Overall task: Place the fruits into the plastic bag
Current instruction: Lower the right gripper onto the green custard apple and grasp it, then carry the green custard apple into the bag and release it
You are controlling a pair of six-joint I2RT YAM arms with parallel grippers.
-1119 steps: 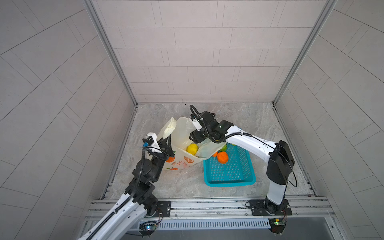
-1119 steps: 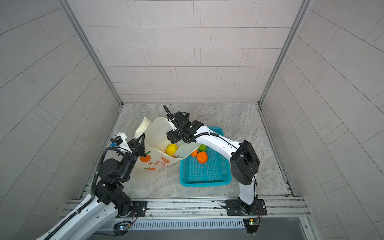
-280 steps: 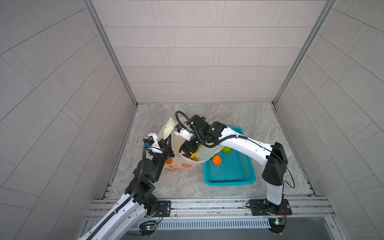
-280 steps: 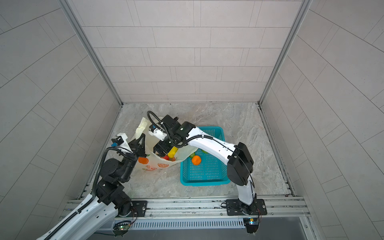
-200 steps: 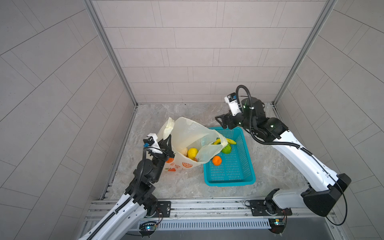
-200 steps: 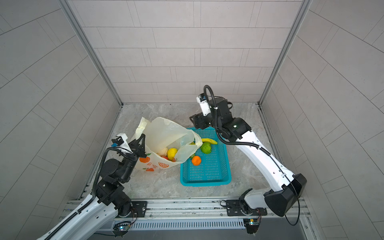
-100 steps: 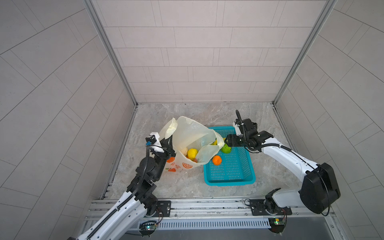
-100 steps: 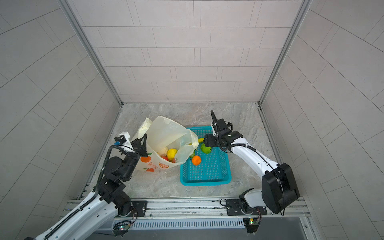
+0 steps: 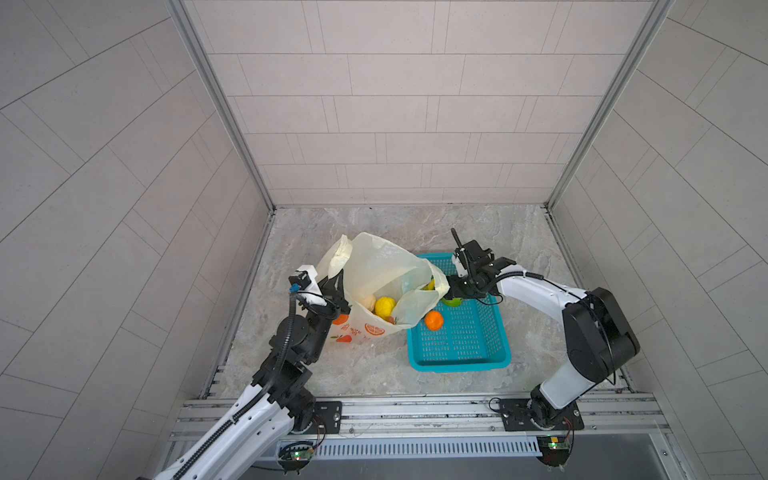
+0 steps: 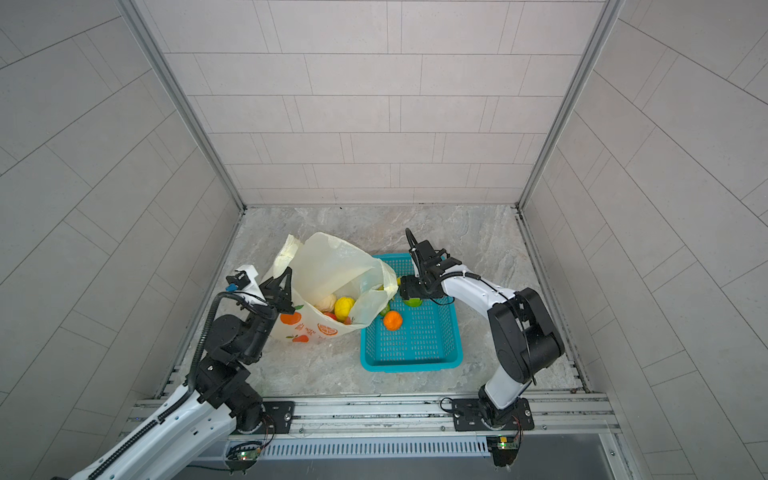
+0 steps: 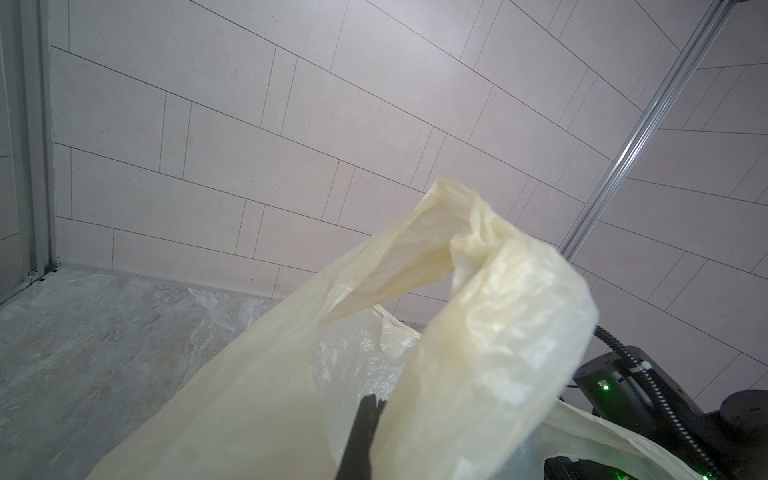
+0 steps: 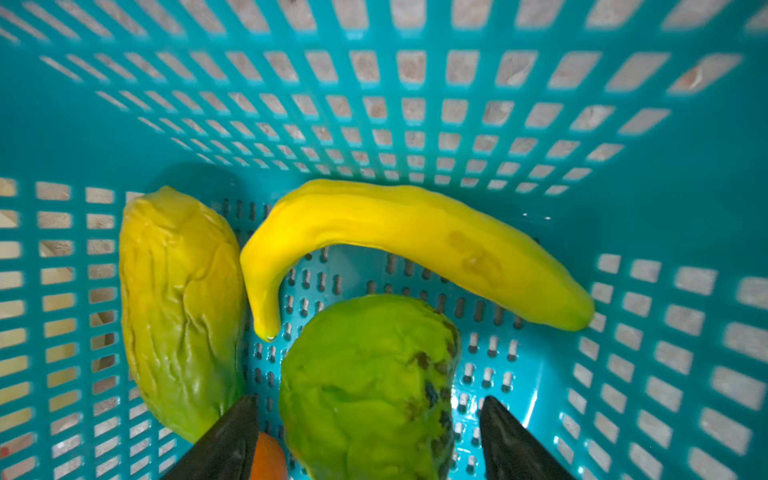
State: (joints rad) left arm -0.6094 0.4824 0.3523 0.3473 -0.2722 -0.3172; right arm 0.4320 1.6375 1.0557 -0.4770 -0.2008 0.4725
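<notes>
Orange-printed plastic bag [image 9: 386, 266] pinched by left hand [image 9: 338, 291]; right hand [image 12: 368, 415] wide astride green fruit [image 12: 365, 365].

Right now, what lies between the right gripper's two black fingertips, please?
A wrinkled bright green toy fruit, shown in the right wrist view; the jaws stand open.

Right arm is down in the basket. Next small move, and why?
Probably close the right gripper on the green fruit. In the right wrist view its open fingers straddle that fruit in the basket, with gaps on both sides, so nothing is gripped yet. The left gripper is shut on the bag at its rim, holding the mouth open.
</notes>
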